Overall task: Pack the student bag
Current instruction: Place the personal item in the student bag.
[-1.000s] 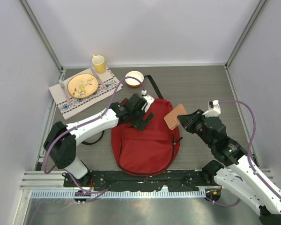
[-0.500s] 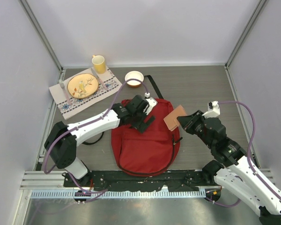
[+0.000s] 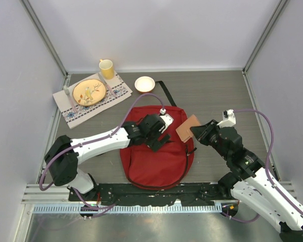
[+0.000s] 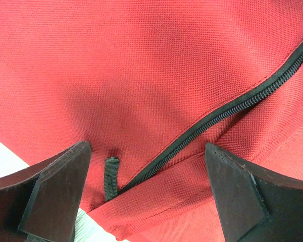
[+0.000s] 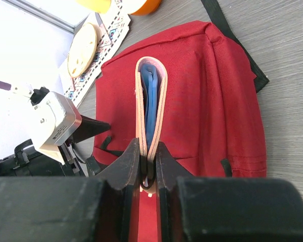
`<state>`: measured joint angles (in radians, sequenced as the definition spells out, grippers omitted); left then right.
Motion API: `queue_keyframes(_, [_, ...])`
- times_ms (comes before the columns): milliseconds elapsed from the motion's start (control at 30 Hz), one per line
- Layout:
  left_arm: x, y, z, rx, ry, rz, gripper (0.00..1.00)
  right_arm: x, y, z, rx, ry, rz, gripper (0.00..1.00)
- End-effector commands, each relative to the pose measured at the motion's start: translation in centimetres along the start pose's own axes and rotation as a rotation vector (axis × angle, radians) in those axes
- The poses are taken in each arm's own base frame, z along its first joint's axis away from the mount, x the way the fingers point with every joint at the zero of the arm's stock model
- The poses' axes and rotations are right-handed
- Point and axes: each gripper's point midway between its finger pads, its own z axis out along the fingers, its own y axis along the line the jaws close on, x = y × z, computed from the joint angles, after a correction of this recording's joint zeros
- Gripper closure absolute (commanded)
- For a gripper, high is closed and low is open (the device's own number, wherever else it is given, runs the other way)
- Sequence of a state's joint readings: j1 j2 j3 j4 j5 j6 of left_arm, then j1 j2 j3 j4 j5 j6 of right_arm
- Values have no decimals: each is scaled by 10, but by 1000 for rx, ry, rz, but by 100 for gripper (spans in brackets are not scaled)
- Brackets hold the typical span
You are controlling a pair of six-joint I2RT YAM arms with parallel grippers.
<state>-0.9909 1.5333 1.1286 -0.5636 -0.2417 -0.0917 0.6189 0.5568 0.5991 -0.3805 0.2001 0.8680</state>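
Note:
The student bag (image 3: 156, 156), a dark-red backpack, lies flat in the middle of the table. My left gripper (image 3: 161, 136) hovers low over its upper part, jaws wide open. In the left wrist view the red fabric (image 4: 151, 60) fills the frame. A black zipper line (image 4: 232, 108) and a short black loop (image 4: 111, 177) lie between the open left gripper's (image 4: 149, 194) fingers. My right gripper (image 3: 194, 132) is shut on a tan case (image 3: 188, 127) held over the bag's right edge. The right wrist view shows the tan case (image 5: 151, 101) edge-on with blue contents, pinched in the right gripper (image 5: 149, 166).
A patterned placemat (image 3: 70, 113) with an orange plate (image 3: 88, 92) lies at the back left. A yellow mug (image 3: 106, 68) stands at its back edge and a white bowl (image 3: 144, 83) to its right. A black strap (image 3: 164, 93) runs out from the bag's top. Walls close in on three sides.
My left gripper has slid right and nearer across the bag's top, still open. The right gripper, with the tan case, has hardly moved.

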Motion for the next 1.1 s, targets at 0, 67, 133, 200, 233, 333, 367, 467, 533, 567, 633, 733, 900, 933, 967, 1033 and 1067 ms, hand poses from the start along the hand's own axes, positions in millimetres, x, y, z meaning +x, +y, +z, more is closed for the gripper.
queue_keyframes(0, [15, 11, 5, -102, 35, -14, 1, -12, 14, 0, -49, -43, 27, 98])
queue_keyframes(67, [15, 21, 6, -174, 31, -25, 1, -12, 14, 0, -51, -45, 29, 99])
queue_keyframes(133, [12, 25, 9, -207, 12, -37, 2, -12, 13, 0, -51, -46, 30, 98])
queue_keyframes(200, [10, 29, 11, -241, -15, -43, 4, -12, 13, 0, -50, -49, 31, 98])
queue_keyframes(233, [9, 30, 10, -250, -27, -43, 5, -12, 12, -1, -49, -51, 29, 98])
queue_keyframes(333, [6, 36, 7, -288, -63, -54, 15, -13, 12, -2, -51, -58, 32, 98])
queue_keyframes(367, [9, 38, 7, -297, -66, -55, 22, -13, 11, -2, -50, -59, 32, 98])
queue_keyframes(467, [3, 39, 1, -292, -113, -69, 34, -12, 9, -1, -43, -58, 31, 97])
queue_keyframes(533, [4, 38, 1, -288, -122, -70, 41, -12, 10, -1, -43, -56, 31, 97])
queue_keyframes(567, [3, 38, -1, -283, -131, -72, 44, -11, 9, 0, -39, -53, 28, 97])
queue_keyframes(633, [3, 36, -1, -276, -133, -70, 48, -11, 9, 1, -37, -53, 29, 97])
queue_keyframes(733, [2, 34, -1, -273, -136, -65, 52, -10, 7, 1, -32, -50, 28, 96])
queue_keyframes(900, [-3, 31, -2, -287, -149, -56, 46, -8, 5, 2, -28, -46, 28, 96])
queue_keyframes(933, [-5, 33, -3, -304, -154, -57, 32, -8, 5, 2, -28, -45, 30, 96])
queue_keyframes(967, [-6, 33, -2, -308, -155, -54, 26, -8, 6, 2, -29, -46, 30, 96])
queue_keyframes(1033, [-5, 34, 0, -326, -146, -45, 21, -8, 5, 2, -27, -47, 27, 96])
queue_keyframes(1067, [-7, 34, 0, -331, -149, -45, 20, -8, 5, 2, -28, -46, 27, 96])
